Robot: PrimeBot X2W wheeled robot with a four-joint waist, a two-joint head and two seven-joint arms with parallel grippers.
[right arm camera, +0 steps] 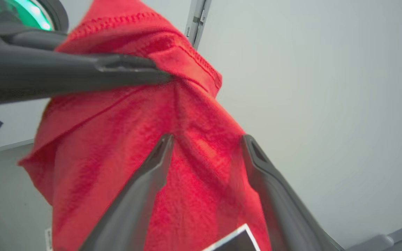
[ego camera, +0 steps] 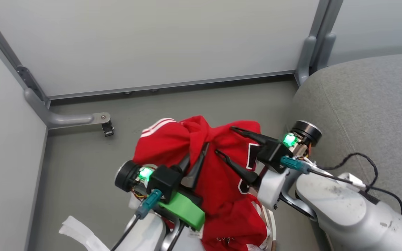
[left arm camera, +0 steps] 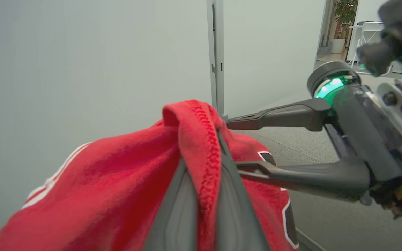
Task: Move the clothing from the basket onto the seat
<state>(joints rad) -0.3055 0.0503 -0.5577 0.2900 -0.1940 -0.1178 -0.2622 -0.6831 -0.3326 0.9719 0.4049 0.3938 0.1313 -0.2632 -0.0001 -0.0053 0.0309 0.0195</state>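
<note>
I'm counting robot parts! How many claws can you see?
2. The left claw pinches the red clothing; the right claw is open, close by, nearer the seat.

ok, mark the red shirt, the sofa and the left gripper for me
red shirt (ego camera: pixel 220 195): head view, plain red cloth near its middle.
sofa (ego camera: pixel 372 101): head view, grey upholstery on top.
left gripper (ego camera: pixel 198 149): head view, between its fingertips, pinching the red shirt.

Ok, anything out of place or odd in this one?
Nothing spilled or damaged. The red jersey hangs bunched from the shut left end effector, the right end effector open beside it; a white cloth strip sticks out at lower left.
</note>
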